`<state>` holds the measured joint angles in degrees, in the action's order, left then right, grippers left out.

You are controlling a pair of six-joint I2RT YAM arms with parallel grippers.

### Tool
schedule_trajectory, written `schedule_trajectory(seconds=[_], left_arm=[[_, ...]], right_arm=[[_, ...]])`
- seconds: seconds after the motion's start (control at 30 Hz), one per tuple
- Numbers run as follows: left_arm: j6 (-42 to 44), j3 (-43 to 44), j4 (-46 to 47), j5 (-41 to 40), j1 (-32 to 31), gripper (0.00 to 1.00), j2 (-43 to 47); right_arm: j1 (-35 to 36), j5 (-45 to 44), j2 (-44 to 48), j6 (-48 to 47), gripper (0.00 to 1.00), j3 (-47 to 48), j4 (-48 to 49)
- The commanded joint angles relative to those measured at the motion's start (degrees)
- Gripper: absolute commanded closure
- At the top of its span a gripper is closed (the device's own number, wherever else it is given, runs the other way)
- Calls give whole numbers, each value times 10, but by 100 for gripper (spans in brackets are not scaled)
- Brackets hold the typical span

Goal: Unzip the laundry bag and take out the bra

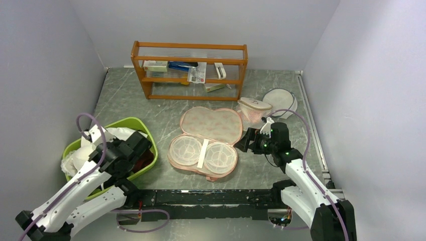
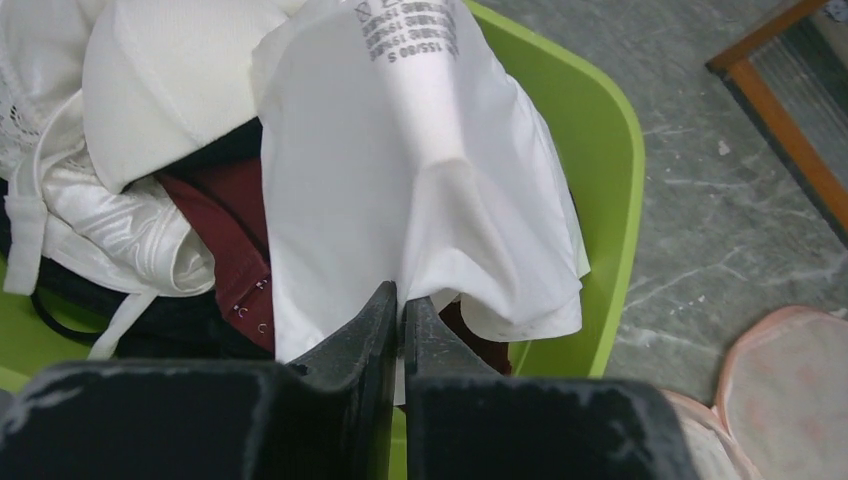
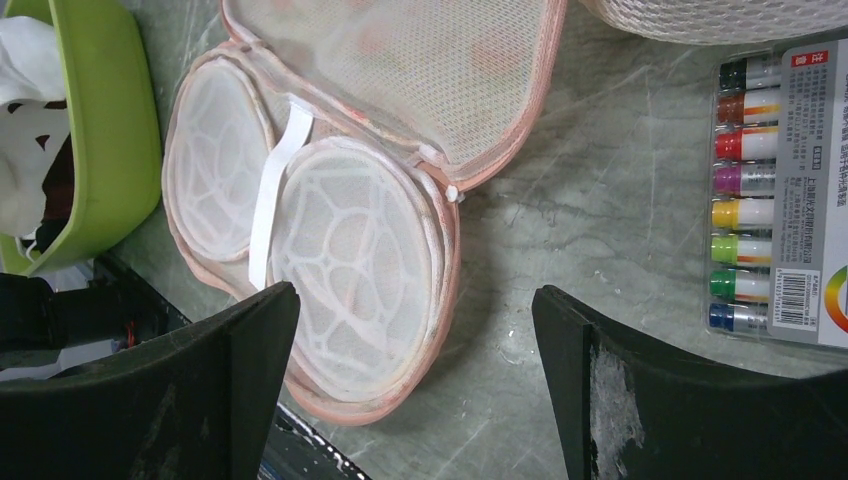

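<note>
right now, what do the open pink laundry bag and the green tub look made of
Laundry bag: fine peach mesh fabric, matte; the weave holes show. Its inner domes look like white plastic lattice. Green tub: smooth, faintly glossy, likely moulded plastic.

1. Grey, marble-veined tabletop (image 1: 171, 113), carrying all below.
2. At the back, an orange-brown wooden two-tier shelf rack (image 1: 191, 46), upright.
3. At the left, a lime-green plastic tub (image 1: 125, 121).
4. In the middle, a peach-pink flower-printed two-lobed laundry bag (image 1: 211, 125), lying open, lid folded back.
5. Just right of it, a white mesh dome-shaped bag (image 1: 253, 107), beside a round white mesh disc (image 1: 280, 100).
6. Near the open bag, a flat pack of coloured markers (image 3: 770, 190).
</note>
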<state>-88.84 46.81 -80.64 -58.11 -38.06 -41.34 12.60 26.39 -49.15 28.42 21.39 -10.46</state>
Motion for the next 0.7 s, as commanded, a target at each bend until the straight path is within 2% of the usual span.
schedule_trajectory(seconds=[0.0,0.2,0.43,0.57,0.67], left_arm=[[-83,-21,-2,-19,4,84,-21],[-142,-53,-2,-15,6,84,-40],[-147,-60,-2,-11,7,80,-20],[-138,-58,-2,-10,6,71,1],[-117,-49,-2,-9,6,58,32]], right_arm=[[1,5,5,-5,12,0,15],[1,5,8,-4,12,-1,15],[1,5,12,-4,12,-1,15],[1,5,8,-6,12,-1,16],[1,5,8,-5,12,-2,15]])
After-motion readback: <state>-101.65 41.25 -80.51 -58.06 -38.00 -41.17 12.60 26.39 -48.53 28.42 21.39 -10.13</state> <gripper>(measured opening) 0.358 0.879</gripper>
